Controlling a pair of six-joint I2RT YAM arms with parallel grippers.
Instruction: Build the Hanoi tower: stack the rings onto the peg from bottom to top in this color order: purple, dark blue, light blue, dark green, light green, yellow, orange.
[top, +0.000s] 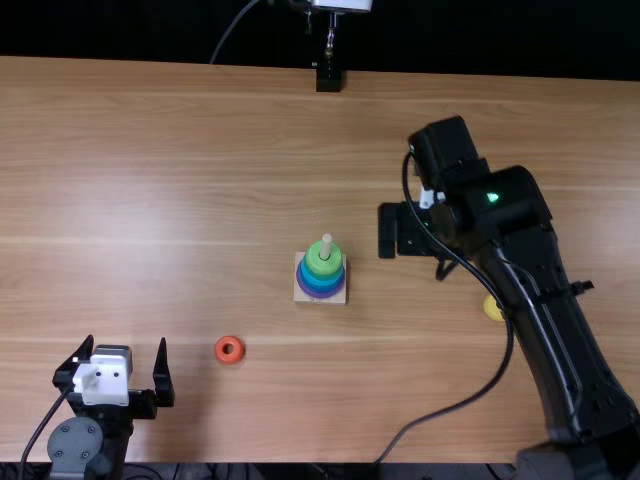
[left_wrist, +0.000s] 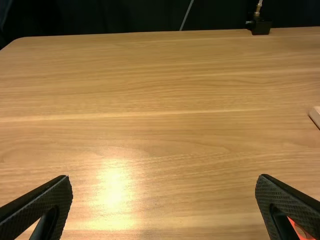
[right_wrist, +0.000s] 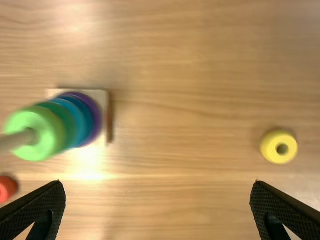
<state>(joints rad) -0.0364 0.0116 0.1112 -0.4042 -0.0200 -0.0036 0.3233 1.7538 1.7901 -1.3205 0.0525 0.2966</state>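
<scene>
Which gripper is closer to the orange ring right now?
Left, by the top view. The left gripper is left of the orange ring; the right gripper is farther off, beyond the tower.

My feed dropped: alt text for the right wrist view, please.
Wooden peg holding, bottom to top, purple, dark blue, light blue, dark green and light green rings; a yellow ring lies apart, an orange ring nearer the stack. The black gripper is open.

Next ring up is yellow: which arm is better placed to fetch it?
Right, likely: its open end effector hovers between the peg and the yellow ring, while the left end effector is beyond the peg, nearer the orange ring.
</scene>
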